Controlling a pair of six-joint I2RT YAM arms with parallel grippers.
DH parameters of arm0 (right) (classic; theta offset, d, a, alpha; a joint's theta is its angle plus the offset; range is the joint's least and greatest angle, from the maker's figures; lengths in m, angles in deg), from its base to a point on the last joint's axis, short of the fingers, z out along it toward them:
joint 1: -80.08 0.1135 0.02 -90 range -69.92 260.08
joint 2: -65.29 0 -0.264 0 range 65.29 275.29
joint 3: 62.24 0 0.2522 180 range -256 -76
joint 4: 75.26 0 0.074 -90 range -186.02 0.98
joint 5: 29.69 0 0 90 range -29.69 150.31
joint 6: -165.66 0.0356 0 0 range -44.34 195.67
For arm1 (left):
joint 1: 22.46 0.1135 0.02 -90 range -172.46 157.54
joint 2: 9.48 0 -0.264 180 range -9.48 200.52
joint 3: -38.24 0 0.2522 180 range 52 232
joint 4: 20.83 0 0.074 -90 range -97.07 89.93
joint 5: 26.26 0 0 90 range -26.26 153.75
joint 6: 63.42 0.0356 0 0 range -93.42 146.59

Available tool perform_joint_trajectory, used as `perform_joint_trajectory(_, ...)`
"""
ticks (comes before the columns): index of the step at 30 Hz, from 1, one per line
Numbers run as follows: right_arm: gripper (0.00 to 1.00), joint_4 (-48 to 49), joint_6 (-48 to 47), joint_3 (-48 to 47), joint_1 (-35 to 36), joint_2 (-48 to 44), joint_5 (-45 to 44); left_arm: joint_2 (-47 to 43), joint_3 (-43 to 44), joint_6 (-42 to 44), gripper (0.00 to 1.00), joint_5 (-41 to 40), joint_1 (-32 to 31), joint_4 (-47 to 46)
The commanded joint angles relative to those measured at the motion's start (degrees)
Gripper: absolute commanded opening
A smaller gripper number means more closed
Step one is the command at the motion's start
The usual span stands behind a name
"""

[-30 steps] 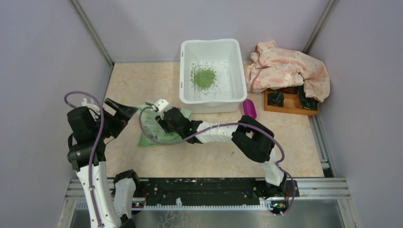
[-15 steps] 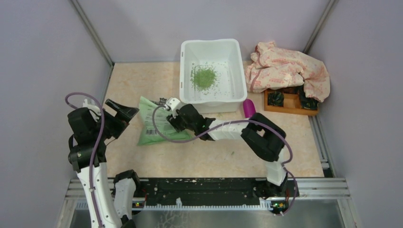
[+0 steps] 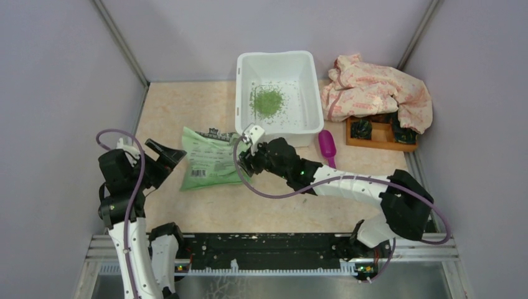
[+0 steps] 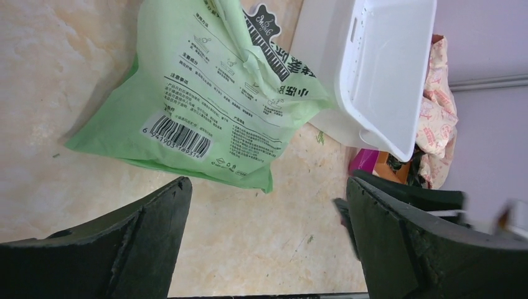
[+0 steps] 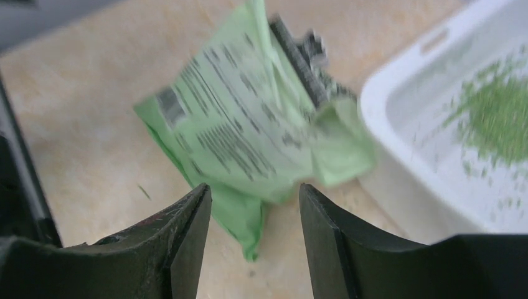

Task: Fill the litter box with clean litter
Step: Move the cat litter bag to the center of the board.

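While litter box (image 3: 280,138) white, clean litter (image 3: 267,101) green.

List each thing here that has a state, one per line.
litter box, upright, holding little litter
clean litter, small pile in the box, bits scattered around
litter bag, lying on the table, unheld
scoop, lying on the table, untouched
cloth, crumpled, partly covering the wooden tray
left gripper, jaws open, empty
right gripper, jaws open, empty
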Motion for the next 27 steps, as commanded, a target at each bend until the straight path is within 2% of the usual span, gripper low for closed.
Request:
perform_joint_trajectory(1, 0.55, -2.36, 3.59, 7.30, -1.44, 3.31, -8.39, -1.17, -1.28, 1.88, 0.99, -0.63, 0.20, 0.40)
perform_joint_trajectory(3, 0.55, -3.05, 2.88, 6.42, -1.67, 6.83, -11.09, -2.25, -4.66, 1.14, 0.98, -0.93, 0.15, 0.46)
perform_joint_trajectory(4, 0.55, -3.27, 2.54, 5.61, -1.93, 8.38, -12.06, -2.83, -6.73, 0.76, 0.93, -1.25, 0.18, 0.35)
perform_joint_trajectory(6, 0.56, -2.85, 2.65, 4.46, -2.65, 10.60, -13.67, -3.92, -11.08, -0.25, 0.65, -0.94, 0.17, -0.70)
perform_joint_trajectory(9, 0.57, -1.68, 3.19, 3.57, -3.91, 13.12, -14.30, -3.97, -18.29, -3.60, 0.18, 2.81, 0.25, -3.48)
perform_joint_trajectory(10, 0.57, -1.39, 3.06, 3.14, -4.24, 13.98, -14.47, -3.76, -20.75, -5.06, 0.06, 3.91, 0.22, -4.87)
perform_joint_trajectory(11, 0.57, -0.90, 2.71, 2.80, -4.44, 14.96, -14.24, -3.25, -23.41, -6.13, 0.00, 4.69, 0.13, -6.32)
perform_joint_trajectory(15, 0.58, 2.10, 2.16, 1.41, -5.00, 18.08, -14.90, -0.50, -29.44, -8.92, 0.00, 5.27, -0.28, -10.77)
perform_joint_trajectory(20, 0.59, 5.72, 1.83, -0.68, -5.08, 21.60, -10.14, 3.35, -30.64, -13.46, 0.00, -1.21, -2.25, -12.44)
perform_joint_trajectory(24, 0.59, 7.65, 1.95, -1.85, -4.30, 23.54, -6.59, 12.55, -29.76, -17.60, 0.00, -6.58, -5.38, -15.99)
perform_joint_trajectory(27, 0.59, 8.80, 1.89, -2.62, -3.24, 24.46, -5.07, 23.31, -25.62, -20.14, 0.00, -10.09, -9.81, -18.85)
